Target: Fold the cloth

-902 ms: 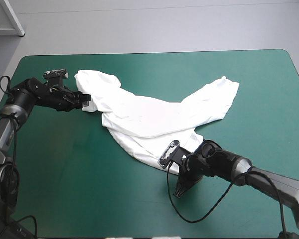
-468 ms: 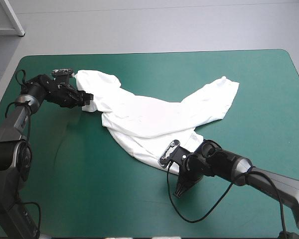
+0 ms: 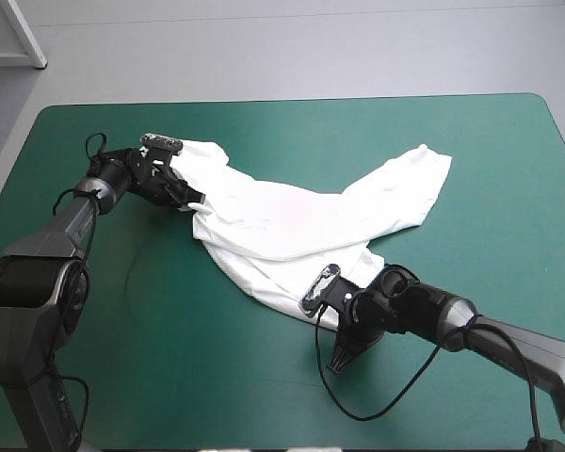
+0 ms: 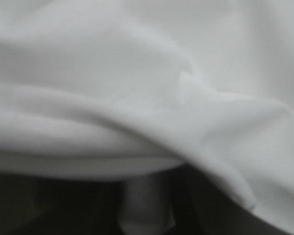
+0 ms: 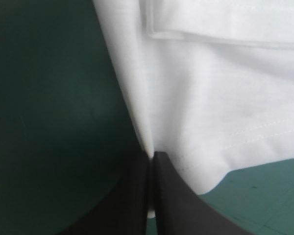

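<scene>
Right gripper (image 5: pixel 151 154): the black fingers are pressed almost together, pinching the near hem of the T-shirt (image 3: pixel 292 221), at 6 o'clock of the garment. In the right wrist view, bare teal-green cover (image 3: pixel 122 358) lies on one side of the fingers and white cloth with a stitched hem on the other. In the high view the right arm crosses the hem corner and hides it.

The T-shirt lies flat and wrinkled at the table's centre, with one lobe reaching toward 2 o'clock and another toward 10 o'clock.

Left gripper (image 3: pixel 188 196): still closing on the 10 o'clock lobe, with a strip of cloth between the fingers. White folds fill the left wrist view.

Beyond the 12 o'clock edge: pale grey floor (image 3: pixel 311 47)
</scene>
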### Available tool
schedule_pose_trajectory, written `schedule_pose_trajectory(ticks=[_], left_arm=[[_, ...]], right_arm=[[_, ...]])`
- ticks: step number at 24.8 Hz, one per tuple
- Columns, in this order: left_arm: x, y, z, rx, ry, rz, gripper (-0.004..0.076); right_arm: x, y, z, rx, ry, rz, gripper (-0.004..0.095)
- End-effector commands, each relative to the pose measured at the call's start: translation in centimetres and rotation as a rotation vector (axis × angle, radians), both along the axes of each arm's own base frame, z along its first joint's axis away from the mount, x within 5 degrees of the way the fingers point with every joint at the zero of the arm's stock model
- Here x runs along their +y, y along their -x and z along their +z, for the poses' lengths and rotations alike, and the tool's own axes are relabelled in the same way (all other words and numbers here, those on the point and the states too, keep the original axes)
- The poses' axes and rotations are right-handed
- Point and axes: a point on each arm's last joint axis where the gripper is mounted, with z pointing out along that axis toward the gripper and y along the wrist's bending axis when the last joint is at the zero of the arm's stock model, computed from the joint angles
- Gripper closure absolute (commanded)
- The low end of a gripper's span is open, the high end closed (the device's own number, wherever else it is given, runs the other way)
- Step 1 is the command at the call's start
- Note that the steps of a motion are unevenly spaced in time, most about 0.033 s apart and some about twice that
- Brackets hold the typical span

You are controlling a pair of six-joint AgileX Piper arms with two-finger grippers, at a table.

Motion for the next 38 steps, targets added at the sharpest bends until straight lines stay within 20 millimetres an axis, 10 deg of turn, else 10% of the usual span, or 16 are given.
schedule_pose_trajectory(ticks=[1, 10, 21, 34, 38], left_arm=[[-0.1, 0.3, 1.9, -0.034, -0.031, -0.009, 0.0699], [0.2, 2.1, 7.5, -0.149, -0.043, -0.013, 0.0703], [0.5, 8.4, 17.6, -0.33, -0.005, -0.018, 0.0703], [2.3, 32.6, 42.8, -1.229, 0.096, -0.013, 0.0703], [2.7, 36.8, 46.1, -1.418, 0.147, 0.006, 0.0703]], right_arm=[[-0.1, -0.1, 1.6, -0.045, -0.046, -0.005, 0.0921], [0.3, -0.7, 3.4, -0.105, -0.126, -0.074, 0.0921], [-2.5, -1.1, 16.5, -0.54, -0.276, -0.183, 0.0922], [-15.0, 8.6, 40.6, -1.274, -0.581, -0.236, 0.0922], [-17.6, 11.1, 43.3, -1.397, -0.641, -0.245, 0.0922]])
